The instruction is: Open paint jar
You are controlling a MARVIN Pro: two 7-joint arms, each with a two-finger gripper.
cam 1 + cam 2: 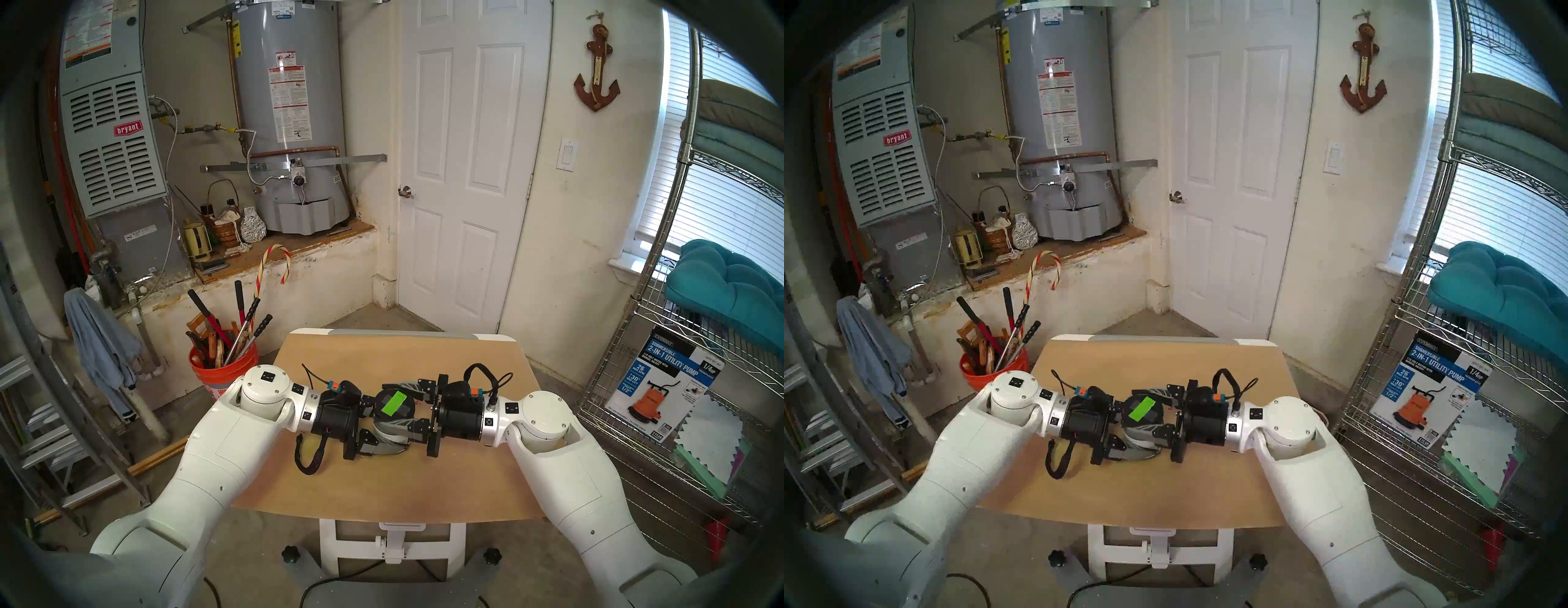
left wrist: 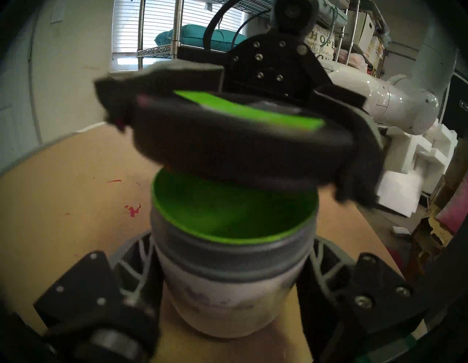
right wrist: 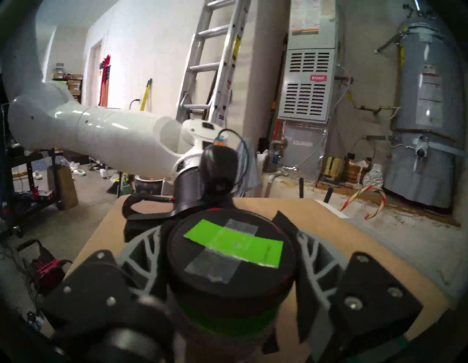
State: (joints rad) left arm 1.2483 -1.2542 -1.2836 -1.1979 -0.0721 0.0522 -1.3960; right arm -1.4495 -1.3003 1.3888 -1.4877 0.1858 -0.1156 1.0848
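Together, we have the paint jar (image 2: 233, 286) standing on the tan surface (image 1: 382, 475), between our two arms, which meet at its middle. Our left end effector (image 2: 231, 284) is clamped on the jar's white-grey body, its ribbed grey fingers (image 2: 136, 256) pressed against both sides below the threaded neck. Our right end effector (image 3: 231, 256) is closed around the black lid (image 3: 228, 256), one finger on each side of its rim. From the left wrist view, the lid sits tilted and clear of the jar's mouth, with a gap showing bright green paint (image 2: 228, 215) inside. On top of the lid we see a strip of grey tape crossed by a bright green rectangle (image 1: 393, 402). Red spatters (image 2: 133, 210) mark the surface beyond the jar. Off the surface's left edge stands an orange bucket (image 1: 218, 369) full of long-handled tools.
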